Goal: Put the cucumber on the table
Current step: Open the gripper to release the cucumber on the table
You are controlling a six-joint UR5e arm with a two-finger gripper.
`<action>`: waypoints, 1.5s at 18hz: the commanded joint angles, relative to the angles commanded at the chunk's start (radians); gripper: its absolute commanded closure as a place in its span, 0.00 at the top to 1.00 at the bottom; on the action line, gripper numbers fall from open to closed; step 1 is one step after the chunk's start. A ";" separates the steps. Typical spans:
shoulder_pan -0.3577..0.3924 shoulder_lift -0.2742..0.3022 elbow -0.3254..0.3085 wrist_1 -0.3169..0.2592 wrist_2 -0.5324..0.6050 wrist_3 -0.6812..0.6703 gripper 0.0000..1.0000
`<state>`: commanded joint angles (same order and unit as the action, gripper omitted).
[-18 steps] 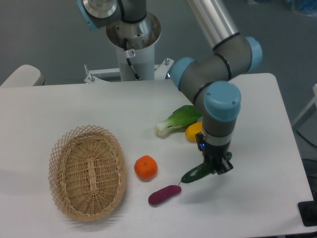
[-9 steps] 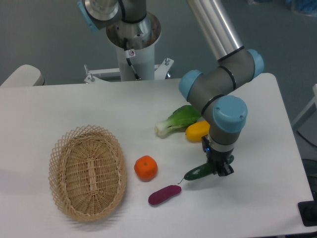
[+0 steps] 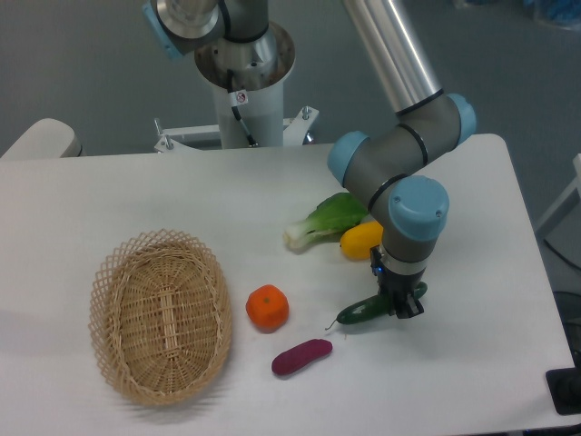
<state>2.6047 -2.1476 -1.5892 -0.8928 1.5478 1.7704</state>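
- The tool (image 3: 401, 305) pinched the cucumber (image 3: 363, 311) right of frame centre, low over the surface (image 3: 481, 272).
- Placing step seemed underway; next, spreading the tool, then lifting clear.

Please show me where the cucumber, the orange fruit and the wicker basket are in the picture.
cucumber (image 3: 361, 312): fixed camera view, on its dark green body left of the gripper.
orange fruit (image 3: 267, 307): fixed camera view, on the middle of its skin.
wicker basket (image 3: 107, 272): fixed camera view, on its woven left rim.
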 joint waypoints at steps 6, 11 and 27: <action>-0.002 0.000 -0.017 0.002 -0.005 -0.057 0.37; -0.002 0.000 -0.023 0.003 -0.005 -0.058 0.37; -0.024 0.031 0.069 -0.008 -0.006 -0.267 1.00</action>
<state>2.5802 -2.1169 -1.5203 -0.9004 1.5417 1.5037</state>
